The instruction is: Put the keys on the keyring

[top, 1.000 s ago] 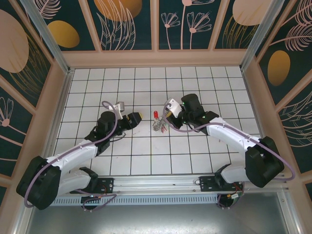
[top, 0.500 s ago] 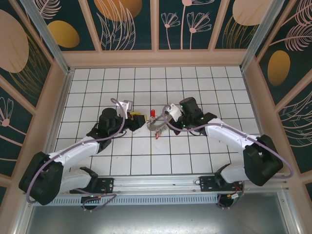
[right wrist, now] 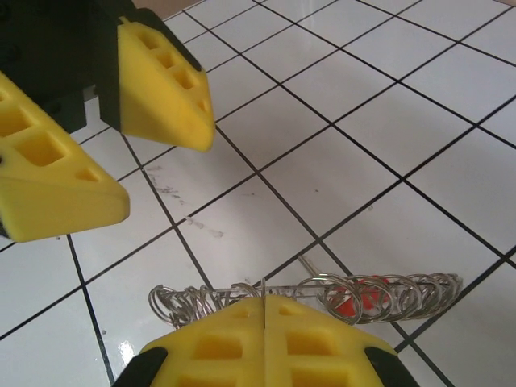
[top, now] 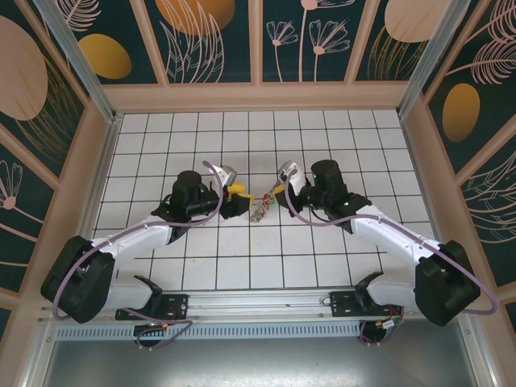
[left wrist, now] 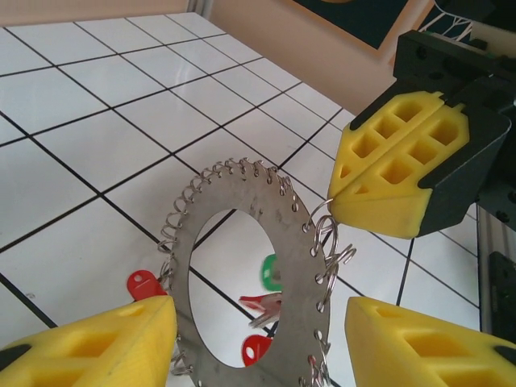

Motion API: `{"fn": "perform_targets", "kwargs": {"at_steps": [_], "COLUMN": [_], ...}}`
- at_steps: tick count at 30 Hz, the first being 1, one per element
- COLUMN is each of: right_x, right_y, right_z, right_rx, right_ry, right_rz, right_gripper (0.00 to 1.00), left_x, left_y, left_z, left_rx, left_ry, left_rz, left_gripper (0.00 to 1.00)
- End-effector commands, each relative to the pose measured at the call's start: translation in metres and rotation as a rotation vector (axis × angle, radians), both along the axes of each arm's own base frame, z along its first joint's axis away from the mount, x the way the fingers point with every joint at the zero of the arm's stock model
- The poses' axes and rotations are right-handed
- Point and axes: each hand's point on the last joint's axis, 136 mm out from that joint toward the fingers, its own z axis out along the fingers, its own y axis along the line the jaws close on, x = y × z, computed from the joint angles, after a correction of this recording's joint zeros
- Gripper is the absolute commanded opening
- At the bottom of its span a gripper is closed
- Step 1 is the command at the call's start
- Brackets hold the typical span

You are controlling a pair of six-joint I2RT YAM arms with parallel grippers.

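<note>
My right gripper (right wrist: 264, 311) is squeezed shut. Its two yellow fingers (right wrist: 210, 351) press flat together. They pinch the rim of the keyring (left wrist: 300, 242) right at their tips. The fingers are chunky yellow blocks with square holes in them.

My left gripper (left wrist: 258, 322) is about half open. Its yellow fingers (left wrist: 97, 343) stand apart, short of the keyring. They do not touch it.

The keyring is held up on its edge, out beyond their tips. It is a flat, thin, grey metal plate. It is round, with a big hole in the middle and lots of little wire loops (left wrist: 201, 181) all along its rim.

Just past it are the keys (left wrist: 263, 305), low down by the rim. I see them through the hole. They are small and silvery, with red and green plastic tags.

Under it all is the shiny white tiled floor (left wrist: 121, 113) with dark lines.
</note>
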Motion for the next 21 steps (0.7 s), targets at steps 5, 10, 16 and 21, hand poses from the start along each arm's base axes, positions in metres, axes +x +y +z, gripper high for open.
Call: {"fn": "perform_targets", "kwargs": {"at_steps": [5, 10, 16, 21], "right_x": [-0.018, -0.030, -0.036, -0.041], "right_y": [0.015, 0.020, 0.022, 0.023], "right_z": [0.026, 0.019, 0.019, 0.020], "right_rx": [0.030, -0.059, -0.084, -0.066], "right_ry": [-0.225, -0.332, -0.352, -0.330], "right_rz": [0.168, 0.266, 0.330, 0.372], "right_gripper": [0.00, 0.00, 0.00, 0.00], "left_x": [0.000, -0.016, -0.022, -0.026], "left_y": [0.000, -0.006, -0.015, -0.025], "left_z": [0.025, 0.033, 0.030, 0.021], "left_rx": [0.024, 0.078, 0.115, 0.112], "left_ry": [-0.185, -0.360, -0.399, -0.353], "left_rz": [-0.030, -0.174, -0.285, -0.386], "left_gripper": [0.53, 0.43, 0.40, 0.37]}}
